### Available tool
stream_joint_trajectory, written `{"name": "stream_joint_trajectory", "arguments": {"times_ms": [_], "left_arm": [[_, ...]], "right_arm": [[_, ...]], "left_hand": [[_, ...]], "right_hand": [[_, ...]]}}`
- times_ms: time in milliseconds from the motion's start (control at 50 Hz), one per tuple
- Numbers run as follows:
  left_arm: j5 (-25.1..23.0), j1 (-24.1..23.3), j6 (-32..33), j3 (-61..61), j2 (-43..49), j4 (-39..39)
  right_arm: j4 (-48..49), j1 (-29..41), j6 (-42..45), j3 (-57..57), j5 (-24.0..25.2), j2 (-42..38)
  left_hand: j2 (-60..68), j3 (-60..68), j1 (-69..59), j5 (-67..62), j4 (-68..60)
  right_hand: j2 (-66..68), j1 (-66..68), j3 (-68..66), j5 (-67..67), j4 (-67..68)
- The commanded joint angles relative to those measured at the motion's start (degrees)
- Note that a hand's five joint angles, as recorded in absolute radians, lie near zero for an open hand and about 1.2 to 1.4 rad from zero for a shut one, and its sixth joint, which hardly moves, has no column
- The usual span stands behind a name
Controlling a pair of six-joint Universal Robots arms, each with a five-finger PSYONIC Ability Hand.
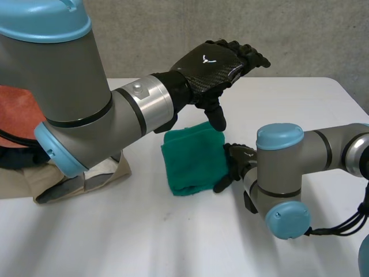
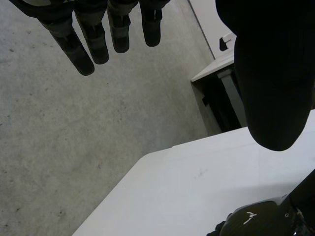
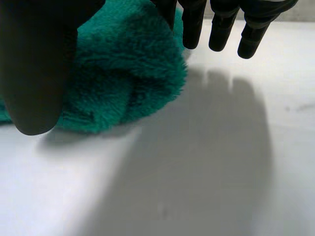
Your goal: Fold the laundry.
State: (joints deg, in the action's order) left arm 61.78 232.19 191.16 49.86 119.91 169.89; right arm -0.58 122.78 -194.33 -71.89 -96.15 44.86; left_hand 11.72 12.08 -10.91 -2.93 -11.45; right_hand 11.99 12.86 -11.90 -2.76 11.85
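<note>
Left hand point(image 1: 210, 63) raised, right hand point(image 1: 235, 161) low at the worktop point(image 1: 173, 242).
The left hand is held above the worktop's far middle, fingers point(image 2: 83, 49) straight, thumb pointed down. The right hand is set right of the middle, its fingers point(image 3: 219, 29) straight and spread.

A white bench point(image 1: 300, 104) stands before a mottled grey concrete wall point(image 1: 173, 34), with another white-topped table point(image 2: 216, 69) beyond.

Left arm point(image 1: 69, 104) hides much of the beige clothes pile point(image 1: 86, 182); right robot hand point(image 1: 235, 157) half behind its own arm.
</note>
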Motion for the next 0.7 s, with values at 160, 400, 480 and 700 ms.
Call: {"name": "stream_joint_trajectory", "arguments": {"times_ms": [160, 400, 480, 700], "left_arm": [[-0.61, 0.89, -0.09, 1.91, -0.37, 0.44], [-1.83, 2.56, -0.09, 3.41, -1.34, 0.79], [-1.75, 2.74, -0.17, 3.14, -1.43, 0.7], [-1.84, 2.48, -0.61, 3.23, -1.43, 0.53]], "right_arm": [[0.14, 0.88, -0.17, 8.34, 0.26, -4.7], [2.7, -9.74, -2.72, 19.94, -0.7, -7.06], [-0.99, -15.62, -1.15, 32.73, -4.82, -13.99], [-12.95, -29.43, 4.48, 64.6, -8.53, -31.59]], "left_hand": [[-1.72, -2.08, 0.91, 2.93, 1.45], [-1.72, -2.08, 0.91, 2.93, 1.45], [-1.72, -2.08, 0.91, 2.93, 1.45], [-1.72, -2.08, 0.91, 2.93, 1.45]], "right_hand": [[67.82, 66.95, -67.91, -67.05, 67.96], [68.01, 67.14, -68.1, -67.24, 68.15], [68.01, 67.14, -68.1, -67.24, 68.15], [68.01, 67.14, -68.1, -67.24, 68.15]]}}
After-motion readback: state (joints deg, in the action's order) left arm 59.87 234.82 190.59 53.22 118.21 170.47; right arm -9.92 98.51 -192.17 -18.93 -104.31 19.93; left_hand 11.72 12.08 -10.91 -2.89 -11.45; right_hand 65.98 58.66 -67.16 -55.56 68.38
